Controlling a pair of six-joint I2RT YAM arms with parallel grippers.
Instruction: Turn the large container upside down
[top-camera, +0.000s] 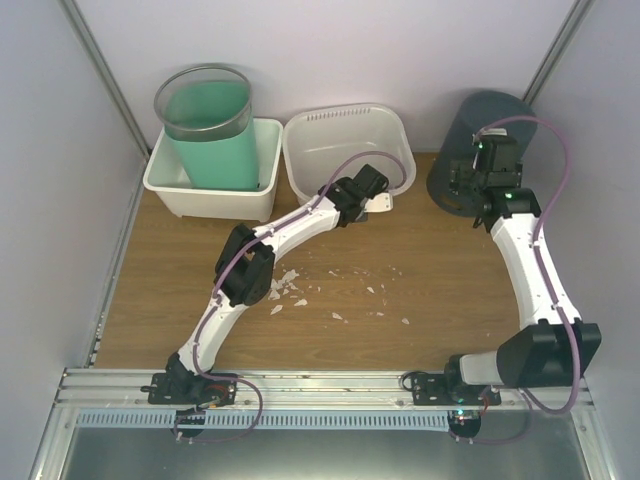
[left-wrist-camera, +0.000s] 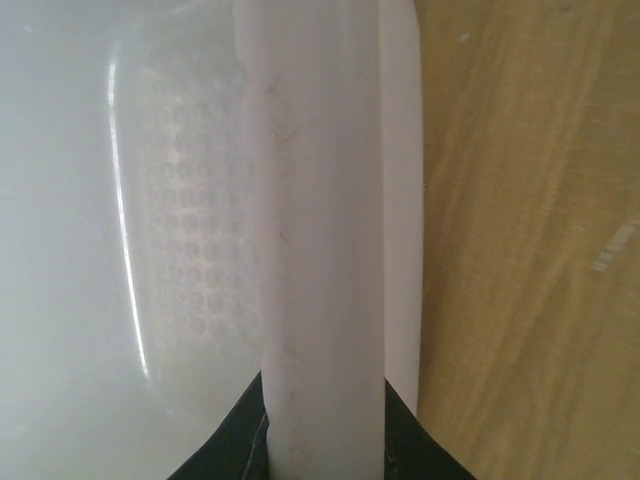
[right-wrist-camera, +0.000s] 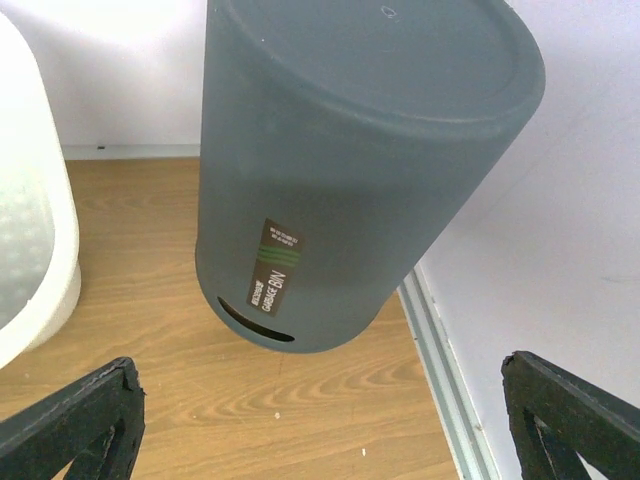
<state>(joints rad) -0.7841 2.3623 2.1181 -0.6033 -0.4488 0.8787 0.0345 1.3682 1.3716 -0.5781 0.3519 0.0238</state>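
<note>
The large container (top-camera: 347, 148) is a white basin with perforated walls, standing upright at the back centre of the table. My left gripper (top-camera: 382, 203) is shut on its near right rim. In the left wrist view the thick white rim (left-wrist-camera: 320, 200) runs up between the dark jaws of the left gripper (left-wrist-camera: 325, 440), with the basin's inside on the left. My right gripper (top-camera: 465, 186) is open beside a dark grey garbage bin (top-camera: 478, 150). The right wrist view shows the open right gripper (right-wrist-camera: 320, 375) with nothing in it, short of that bin (right-wrist-camera: 350, 170).
A white tub (top-camera: 212, 170) at the back left holds a green bin (top-camera: 208, 130). The dark grey bin stands closed end up, leaning by the right wall. White crumbs (top-camera: 290, 285) lie scattered on the wooden table. Walls close in on both sides and at the back.
</note>
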